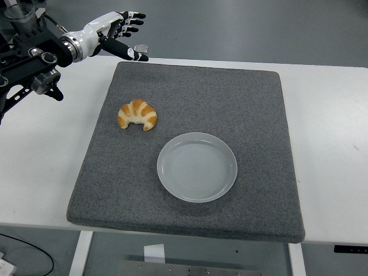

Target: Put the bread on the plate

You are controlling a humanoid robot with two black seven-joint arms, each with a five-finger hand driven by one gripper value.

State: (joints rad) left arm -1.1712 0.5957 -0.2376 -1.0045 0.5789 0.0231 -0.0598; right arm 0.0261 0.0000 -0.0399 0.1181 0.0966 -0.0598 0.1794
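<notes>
Resting on a white table point(333, 115), a dark grey felt mat point(230, 103) carries both objects of the task. The bread point(137, 115) — a golden-brown croissant with pale ridges across its back — lies on the left part of the mat, its two tips pointing toward the near edge. The plate point(197, 167), round and pale grey-blue, sits near the middle of the mat, nearer the front edge than the croissant and to its right; the two are near each other but do not touch, a strip of bare mat showing between them. The plate holds nothing.

The left hand point(118, 34), white-backed with black fingers point(133, 22), enters from the upper left on a black arm point(29, 57). It hovers above the far left corner of the mat, well apart from the croissant. Its fingers are extended and spread, pointing to the right, with the thumb reaching down toward the mat's far edge — the hand is released and grasps nothing.

Beyond the table's far edge, on the grey floor, lies a small pale square object point(141, 48), just beside the thumb tip as seen from the head view. A clear plastic cup point(20, 14) shows at the top left corner.
</notes>
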